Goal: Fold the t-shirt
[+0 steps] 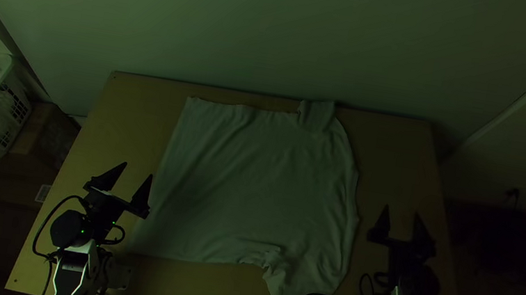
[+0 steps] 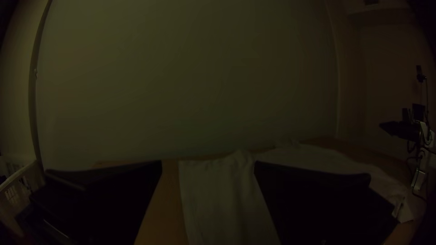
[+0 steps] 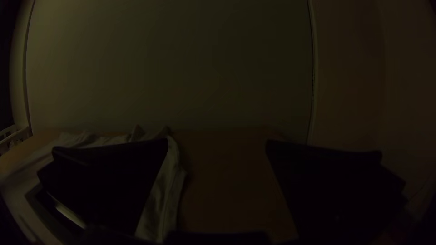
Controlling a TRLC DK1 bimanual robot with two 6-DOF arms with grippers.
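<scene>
Judging this the flattening stage, we find the t-shirt (image 1: pixel 257 182) spread on the table (image 1: pixel 400 148), left gripper (image 1: pixel 137 170) agape at its eight o'clock, right gripper (image 1: pixel 402 210) likewise at four, the five-o'clock sleeve (image 1: pixel 289 291) requiring straightening next.

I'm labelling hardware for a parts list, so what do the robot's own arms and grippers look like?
Both arms have pale, silvery links with dark joints, and loose black cables loop beside them. The left gripper and right gripper are black, each with two broad, flat fingers that taper to points. Small green lights glow near the left arm's wrist.
</scene>
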